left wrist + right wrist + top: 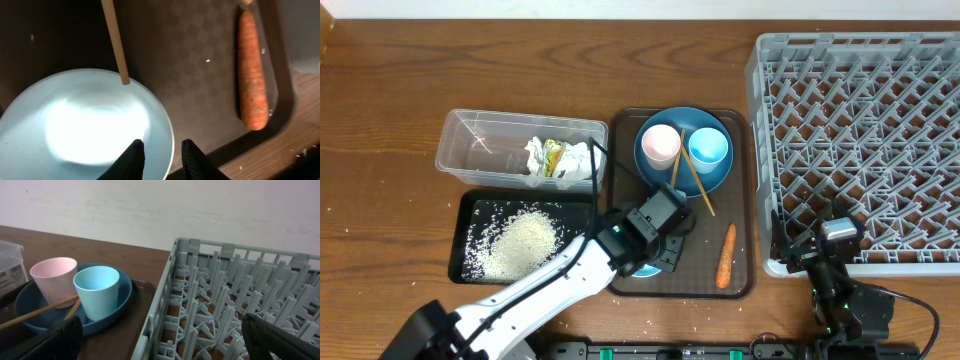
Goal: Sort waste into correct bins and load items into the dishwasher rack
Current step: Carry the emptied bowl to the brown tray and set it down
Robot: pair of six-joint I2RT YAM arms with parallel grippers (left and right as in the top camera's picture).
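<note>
My left gripper (pixel 670 245) (pixel 163 150) hangs low over the light blue bowl (pixel 645 268) (pixel 90 120). Its jaws are open by a small gap and straddle the bowl's right rim. One wooden chopstick reaches from the blue plate (pixel 650 175) (pixel 125 292) to the bowl's rim. On the plate stand the pink cup (pixel 661 145) (pixel 52 280) and the light blue cup (pixel 708 147) (pixel 97 290). The carrot (pixel 726 256) (pixel 251 75) lies to the right of the bowl. My right gripper (pixel 820 225) (pixel 167 335) is wide open and empty at the near-left corner of the grey dishwasher rack (pixel 860 130) (pixel 225 295).
Bowl, plate and carrot all sit on the brown serving tray (pixel 745 200) (pixel 175 50). To its left, the clear tub (pixel 470 150) holds white tissues (pixel 570 160) and a green-yellow wrapper (pixel 554 155). The black tray (pixel 465 215) in front of it holds a heap of rice (pixel 520 243).
</note>
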